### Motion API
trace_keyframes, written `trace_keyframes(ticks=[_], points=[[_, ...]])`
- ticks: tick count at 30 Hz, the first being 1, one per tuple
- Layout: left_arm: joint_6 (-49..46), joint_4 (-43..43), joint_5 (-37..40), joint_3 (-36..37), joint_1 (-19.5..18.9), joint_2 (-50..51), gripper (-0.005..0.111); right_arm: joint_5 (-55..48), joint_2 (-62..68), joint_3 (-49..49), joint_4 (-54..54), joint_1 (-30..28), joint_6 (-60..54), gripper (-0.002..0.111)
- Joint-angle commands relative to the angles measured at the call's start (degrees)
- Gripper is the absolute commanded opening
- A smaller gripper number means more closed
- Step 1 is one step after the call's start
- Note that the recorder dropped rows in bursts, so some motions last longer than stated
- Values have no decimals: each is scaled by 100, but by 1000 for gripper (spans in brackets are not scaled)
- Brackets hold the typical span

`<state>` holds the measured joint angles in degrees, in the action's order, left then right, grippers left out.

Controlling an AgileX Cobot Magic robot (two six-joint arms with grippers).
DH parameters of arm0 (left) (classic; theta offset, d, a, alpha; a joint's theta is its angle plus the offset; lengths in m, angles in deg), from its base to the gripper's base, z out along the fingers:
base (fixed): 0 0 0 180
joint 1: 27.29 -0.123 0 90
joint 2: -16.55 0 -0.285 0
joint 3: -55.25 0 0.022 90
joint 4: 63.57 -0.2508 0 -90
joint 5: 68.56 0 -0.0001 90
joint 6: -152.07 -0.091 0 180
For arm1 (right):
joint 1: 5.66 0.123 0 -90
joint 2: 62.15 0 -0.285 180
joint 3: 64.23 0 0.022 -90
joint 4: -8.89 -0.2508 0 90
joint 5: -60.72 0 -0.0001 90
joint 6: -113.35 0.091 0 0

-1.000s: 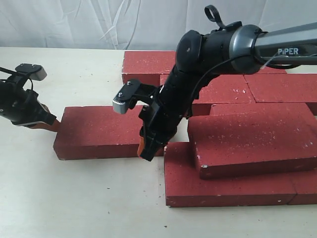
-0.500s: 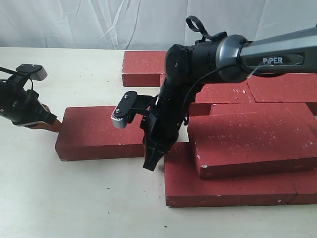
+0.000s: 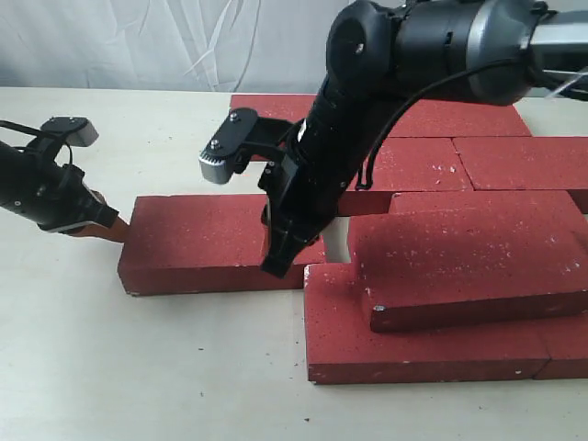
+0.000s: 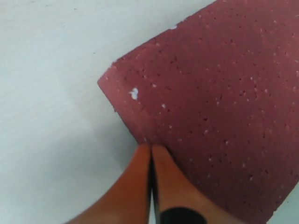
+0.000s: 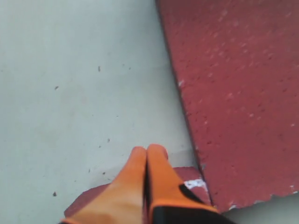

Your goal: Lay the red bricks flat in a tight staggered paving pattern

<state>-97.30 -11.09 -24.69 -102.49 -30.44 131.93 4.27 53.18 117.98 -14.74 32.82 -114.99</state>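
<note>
A loose red brick (image 3: 216,243) lies flat on the table, left of the paved group. My left gripper (image 3: 110,228) is shut and empty, its tips against that brick's left end; in the left wrist view the shut gripper (image 4: 150,147) meets the edge of the brick (image 4: 219,88). My right gripper (image 3: 275,266) is shut and empty, pointing down at the loose brick's right front corner. In the right wrist view the gripper (image 5: 147,150) sits over the loose brick's corner (image 5: 189,179), beside the front brick (image 5: 233,88). One brick (image 3: 469,257) lies stacked on the front brick (image 3: 413,354).
More red bricks lie flat behind: one at the back (image 3: 276,112) and a row to the right (image 3: 418,165), (image 3: 524,161). A small gap (image 3: 336,241) shows between the loose brick and the stacked one. A white cloth (image 3: 184,41) hangs behind the table (image 3: 138,367).
The loose brick has slid right, closer to the paved group, with my left gripper following against its end. My right arm has risen and swung, its tip staying at the brick's right corner.
</note>
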Motion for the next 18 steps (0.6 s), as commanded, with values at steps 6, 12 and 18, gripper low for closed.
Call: trace_keyframes(ticks=[6,12,18], points=[[-36,363,-294,-26,355,241,0,458,-399,-253,0,-413,82,-1],[-36,469,-433,-31,549,241,0,494,-399,-256,0,-480,82,-1],[-36,599,-901,-31,842,241,0,483,-399,-256,192,-486,164,-1]])
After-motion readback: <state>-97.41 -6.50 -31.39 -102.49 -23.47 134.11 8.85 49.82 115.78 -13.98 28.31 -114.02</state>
